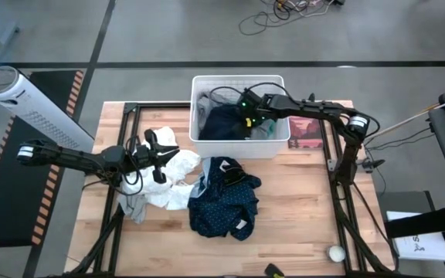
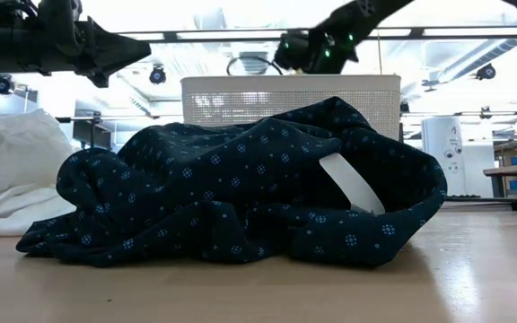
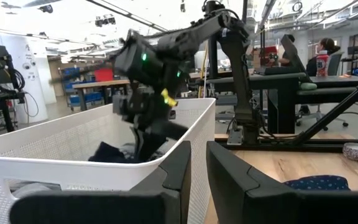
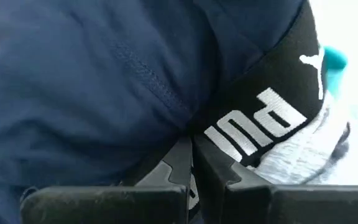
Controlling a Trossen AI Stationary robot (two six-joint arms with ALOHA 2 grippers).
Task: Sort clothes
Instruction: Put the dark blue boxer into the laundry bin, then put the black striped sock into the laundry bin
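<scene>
A white basket [image 1: 207, 143] stands at the table's far middle with dark navy clothes [image 1: 224, 123] in it. My right gripper [image 1: 247, 122] reaches down into it, shut; its wrist view shows navy cloth [image 4: 92, 81], a black lettered band [image 4: 272, 106], grey cloth [image 4: 303, 158] and a bit of teal [image 4: 335, 59]. A navy dotted garment [image 1: 222, 197] lies heaped on the table in front of the basket, white ones [image 1: 168, 185] to its left, a grey one [image 1: 134, 207] at their front left. My left gripper [image 1: 161, 154] hovers over the white ones, shut to a slit and holding nothing. My right gripper comes slanting down from the table's right into the basket. Its shut fingertips [image 4: 180, 155] meet the clothes where the navy cloth borders the black band [image 4: 229, 134]. A bit of cloth shows between the fingers. The clothes lie in the basket.
A red flat card [image 1: 306, 131] lies right of the basket. A small round white thing [image 1: 335, 252] sits near the front right corner. A white tower [image 1: 22, 100] stands off the table's left. Bare wood lies at the front right. People sit at desks [image 3: 328, 50] beyond.
</scene>
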